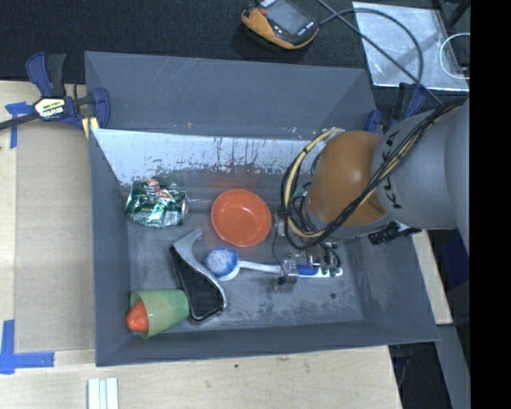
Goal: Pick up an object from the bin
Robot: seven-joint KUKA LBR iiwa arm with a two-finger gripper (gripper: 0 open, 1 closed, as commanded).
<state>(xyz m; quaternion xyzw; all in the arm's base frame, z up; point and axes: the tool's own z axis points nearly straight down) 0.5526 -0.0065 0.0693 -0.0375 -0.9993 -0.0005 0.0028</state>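
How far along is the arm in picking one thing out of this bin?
Done: the gripper is low over the handle end of the white brush. In hand: nothing visibly lifted; the brush lies on the floor of the bin. Left: the lift. The orange bowl lies beside it.

From my remote seat I can read little here. At the right of the frame, dark block letters run along the grey arm casing (419, 172); cables cross them, and I make out only what looks like "KU". At the left of the bin, a crumpled green can (156, 203) carries red and white print too creased to read. At the top edge, the screen of an orange-rimmed device (281, 24) shows nothing I can make out.
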